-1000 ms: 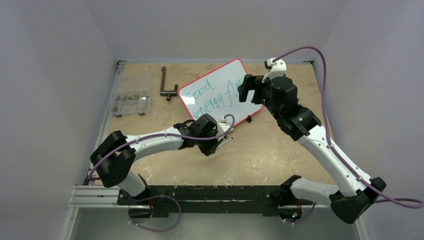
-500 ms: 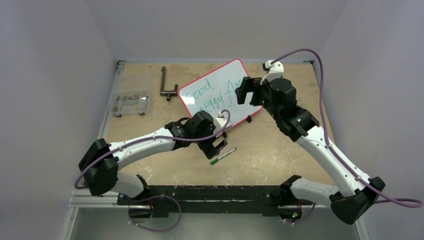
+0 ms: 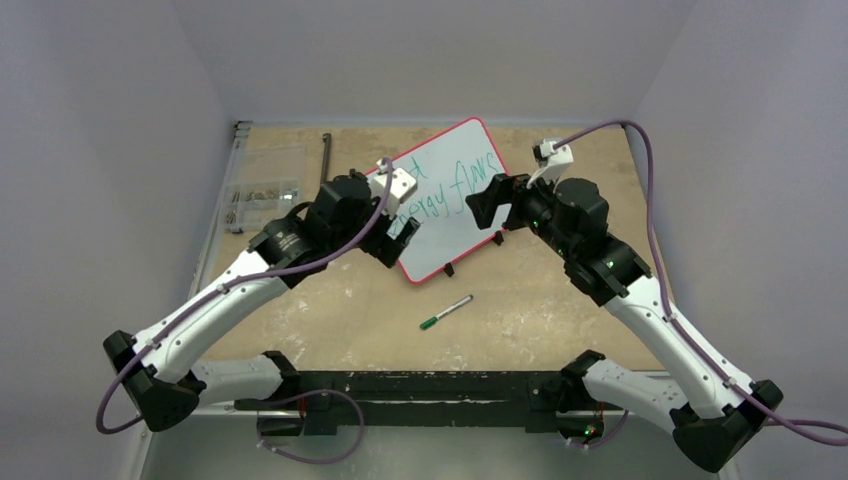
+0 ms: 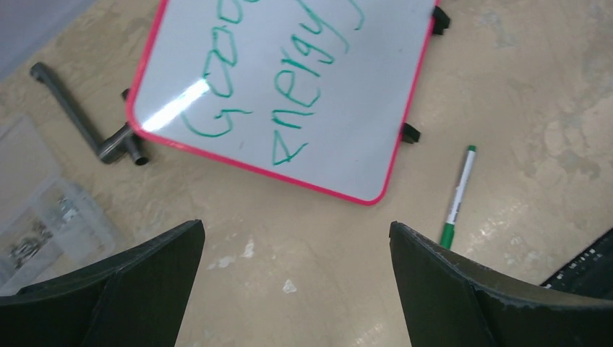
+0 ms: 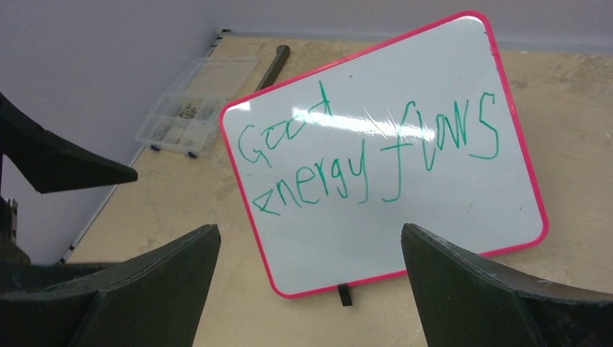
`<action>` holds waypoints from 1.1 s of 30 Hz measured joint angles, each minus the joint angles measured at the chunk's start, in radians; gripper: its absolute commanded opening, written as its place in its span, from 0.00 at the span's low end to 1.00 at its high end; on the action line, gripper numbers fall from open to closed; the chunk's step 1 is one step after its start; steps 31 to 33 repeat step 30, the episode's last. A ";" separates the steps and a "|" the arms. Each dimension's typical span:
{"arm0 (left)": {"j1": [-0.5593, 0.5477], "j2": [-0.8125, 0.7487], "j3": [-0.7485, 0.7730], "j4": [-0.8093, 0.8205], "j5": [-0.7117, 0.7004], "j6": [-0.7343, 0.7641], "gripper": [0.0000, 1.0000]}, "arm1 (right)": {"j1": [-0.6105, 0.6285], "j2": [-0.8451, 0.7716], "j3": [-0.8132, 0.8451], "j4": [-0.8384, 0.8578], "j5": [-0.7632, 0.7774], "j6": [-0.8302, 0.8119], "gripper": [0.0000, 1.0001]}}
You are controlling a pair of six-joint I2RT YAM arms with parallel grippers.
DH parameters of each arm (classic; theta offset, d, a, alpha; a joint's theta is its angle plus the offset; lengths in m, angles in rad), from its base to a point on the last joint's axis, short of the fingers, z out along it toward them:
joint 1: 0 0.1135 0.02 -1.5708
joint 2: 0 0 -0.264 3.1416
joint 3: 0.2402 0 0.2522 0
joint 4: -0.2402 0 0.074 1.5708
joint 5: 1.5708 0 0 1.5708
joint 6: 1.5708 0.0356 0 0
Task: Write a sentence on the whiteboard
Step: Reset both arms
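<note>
From above: the whiteboard [image 3: 445, 235] stands propped at an angle in the far middle of the worktop [image 3: 540, 300], between the two arms. The left tool [image 3: 390, 240] hovers at its left edge and the right tool [image 3: 488, 205] at its right, both spread wide and grasping nothing. A green marker [image 3: 446, 311] lies loose on the worktop, nearer the arm bases and well apart from the board. With the pen lying free and both tools empty, the writing looks finished.

Left wrist camera: the left tool [image 4: 295, 238], fingers splayed, looks down on the board's lower corner. Here the marker's white barrel and green end [image 4: 457, 195] show plainly, alongside a black clip foot [image 4: 410, 132], a metal bar [image 4: 79, 119] and a clear parts box [image 4: 43, 224] of small hardware. The words are cut off at the top.

Right wrist camera: the released right tool [image 5: 311, 238] faces the board squarely, and this view alone gives the sentence [image 5: 369, 155] whole, "Good energy flows", in two slanted green lines. The marker is out of frame.
</note>
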 measured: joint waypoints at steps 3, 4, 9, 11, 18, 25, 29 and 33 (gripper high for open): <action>0.078 -0.047 0.000 -0.039 -0.055 0.000 1.00 | 0.000 -0.027 -0.034 0.017 -0.027 0.013 0.99; 0.104 -0.067 -0.005 -0.042 -0.082 0.000 1.00 | 0.000 -0.038 -0.048 0.021 -0.034 0.016 0.99; 0.184 -0.169 -0.093 -0.006 -0.162 -0.018 1.00 | 0.000 -0.102 -0.144 0.046 -0.071 0.035 0.99; 0.206 -0.196 -0.134 0.005 -0.174 -0.028 1.00 | 0.000 -0.127 -0.184 0.048 -0.082 0.043 0.99; 0.222 -0.251 -0.217 0.039 -0.209 -0.046 1.00 | 0.000 -0.227 -0.317 0.055 -0.082 0.077 0.99; 0.222 -0.317 -0.233 0.072 -0.244 -0.045 1.00 | 0.000 -0.301 -0.362 0.080 -0.081 0.104 0.99; 0.222 -0.327 -0.236 0.086 -0.252 -0.045 1.00 | 0.000 -0.318 -0.364 0.103 -0.080 0.109 0.99; 0.222 -0.328 -0.237 0.087 -0.254 -0.045 1.00 | 0.000 -0.319 -0.364 0.107 -0.080 0.108 0.99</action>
